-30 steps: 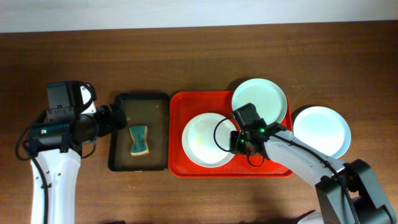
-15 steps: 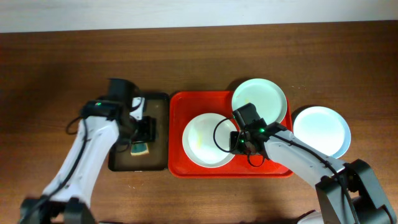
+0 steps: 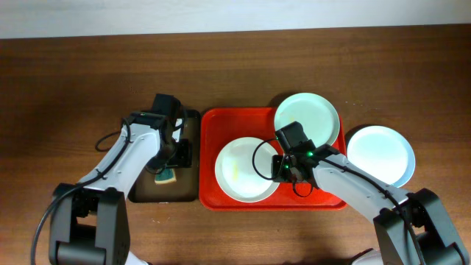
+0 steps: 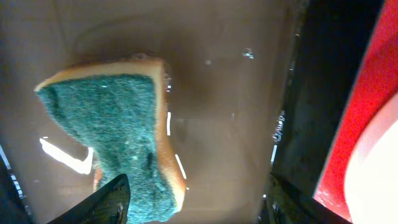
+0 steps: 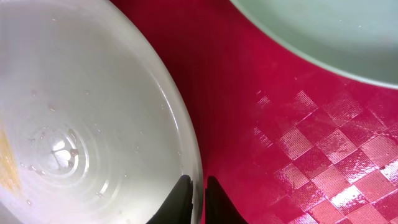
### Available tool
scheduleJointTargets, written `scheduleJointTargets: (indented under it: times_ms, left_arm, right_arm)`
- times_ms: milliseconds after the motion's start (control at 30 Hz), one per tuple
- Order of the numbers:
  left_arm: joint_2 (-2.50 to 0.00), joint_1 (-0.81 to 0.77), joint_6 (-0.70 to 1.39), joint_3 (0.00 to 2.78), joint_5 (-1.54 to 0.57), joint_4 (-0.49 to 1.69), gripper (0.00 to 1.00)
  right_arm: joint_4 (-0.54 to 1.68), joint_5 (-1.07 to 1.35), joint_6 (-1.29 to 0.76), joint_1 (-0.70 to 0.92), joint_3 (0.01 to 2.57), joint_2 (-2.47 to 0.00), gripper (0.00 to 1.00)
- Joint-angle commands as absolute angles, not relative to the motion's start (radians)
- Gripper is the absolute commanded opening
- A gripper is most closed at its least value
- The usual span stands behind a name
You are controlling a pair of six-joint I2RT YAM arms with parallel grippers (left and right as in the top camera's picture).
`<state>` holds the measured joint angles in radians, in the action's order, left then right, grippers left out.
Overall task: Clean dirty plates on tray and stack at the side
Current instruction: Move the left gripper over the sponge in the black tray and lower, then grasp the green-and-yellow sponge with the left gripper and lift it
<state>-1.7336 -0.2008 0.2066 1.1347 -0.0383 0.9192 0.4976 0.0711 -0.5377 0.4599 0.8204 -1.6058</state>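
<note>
Overhead, my rig works at a brown table (image 3: 73,73) with two trays set side by side. My left claw (image 4: 198,190) hangs low over the black tray (image 3: 147,193), its fingers spread wide apart and gripping nothing. The sponge (image 4: 112,137), green scouring face up over a yellow body, lies on that tray's wet floor just beside one fingertip. From the left wrist view I cannot tell whether the fingertip touches it.

To the right sits the red tray (image 3: 210,121), its edge right against the black one. The white plate (image 3: 243,151) lies flat in the red tray's left half. It has a faint yellowish smear (image 3: 234,171) near its middle, and the right wrist view shows water droplets on it. My right claw (image 5: 198,180) is drawn nearly together on that plate's right edge, pinching the rim with one finger inside it and one outside over the red floor.

The green plate (image 3: 307,120) rests at the tray's far right corner, overhanging the rim. The right wrist view shows it near the white plate but apart from it, with a strip of red between them. The blue plate (image 3: 380,156) lies alone on the table, just beside the tray's right edge.
</note>
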Motion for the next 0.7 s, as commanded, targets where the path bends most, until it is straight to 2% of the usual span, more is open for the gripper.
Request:
scheduleJointTargets:
  times_ms: [0, 133, 233, 567, 667]
  left_arm:
    - [-1.743, -0.196, 0.216, 1.13, 0.051, 0.914, 0.68]
    - [-1.743, -0.153, 0.216, 1.13, 0.049, 0.902, 0.62]
    - [-1.745, -0.141, 0.217, 1.13, 0.047, 0.902, 0.47]
    - [-1.769, -0.141, 0.243, 1.092, 0.049, 0.841, 0.41]
    - [-1.769, -0.132, 0.243, 1.092, 0.045, 0.842, 0.43]
  right_arm:
    - [0.499, 0.066, -0.53, 0.464, 0.834, -1.61, 0.11]
    - [0.499, 0.066, -0.53, 0.464, 0.834, -1.61, 0.11]
    - [0.502, 0.062, -0.53, 0.464, 0.834, -1.61, 0.11]
    - [0.502, 0.062, -0.53, 0.464, 0.834, -1.61, 0.11]
    - [0.502, 0.062, -0.53, 0.464, 0.834, -1.61, 0.11]
